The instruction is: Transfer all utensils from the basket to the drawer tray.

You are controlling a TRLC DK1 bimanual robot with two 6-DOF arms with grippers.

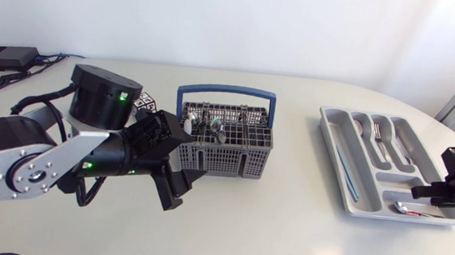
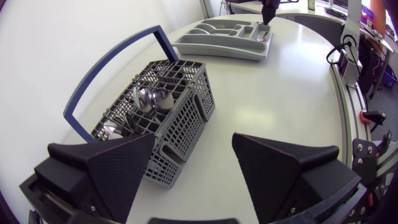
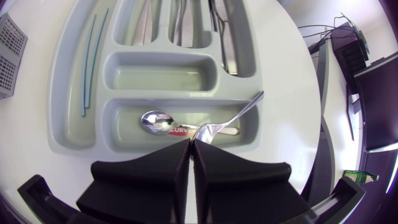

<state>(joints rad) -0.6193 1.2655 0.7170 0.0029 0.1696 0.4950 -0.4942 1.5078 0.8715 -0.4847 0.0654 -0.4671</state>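
Left gripper (image 2: 194, 140): low beside basket (image 2: 186, 115), fingers spread wide. Right gripper (image 3: 190, 142): over drawer tray (image 3: 62, 99), clamped on spoon (image 3: 239, 111); the grip is plain only in right wrist view.

Grey basket (image 2: 186, 118), apparently of spoons (image 2: 147, 99), beside the spread-fingered left gripper (image 2: 194, 139); tray (image 2: 211, 47) well beyond.

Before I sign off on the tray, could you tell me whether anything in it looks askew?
Yes: the spoon in the right gripper slants across the tray's end compartment, its handle overhanging the rim, unlike the spoon lying flat inside.
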